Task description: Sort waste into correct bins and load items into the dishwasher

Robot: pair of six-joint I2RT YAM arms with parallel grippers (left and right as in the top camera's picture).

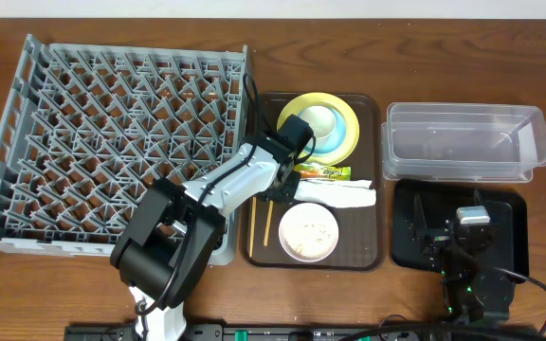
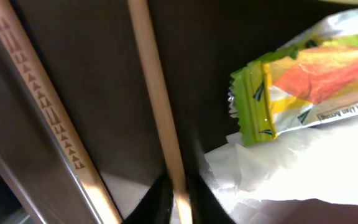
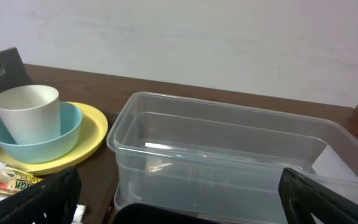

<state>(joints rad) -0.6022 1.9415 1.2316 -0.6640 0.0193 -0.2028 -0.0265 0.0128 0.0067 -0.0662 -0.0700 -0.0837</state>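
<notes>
My left gripper [image 1: 281, 192] reaches onto the dark brown serving tray [image 1: 373, 237] and is shut on one wooden chopstick [image 2: 160, 106]. The second chopstick [image 2: 42, 118] lies beside it to the left. The green-and-orange wrapper [image 2: 303, 74] and the white napkin [image 2: 303, 174] lie just right of the jaws [image 2: 179, 202]. The white bowl [image 1: 308, 232] holds rice. The white cup [image 3: 27, 112] sits in the blue bowl [image 3: 67, 134] on the yellow plate [image 3: 92, 140]. My right gripper [image 3: 179, 199] is open and empty over the black tray [image 1: 515, 223], facing the clear tub [image 3: 229, 155].
The grey dish rack [image 1: 112, 133] fills the left of the table, its right edge next to the serving tray. The clear tub [image 1: 463, 142] stands behind the black tray at the right. The left arm crosses the rack's front right corner.
</notes>
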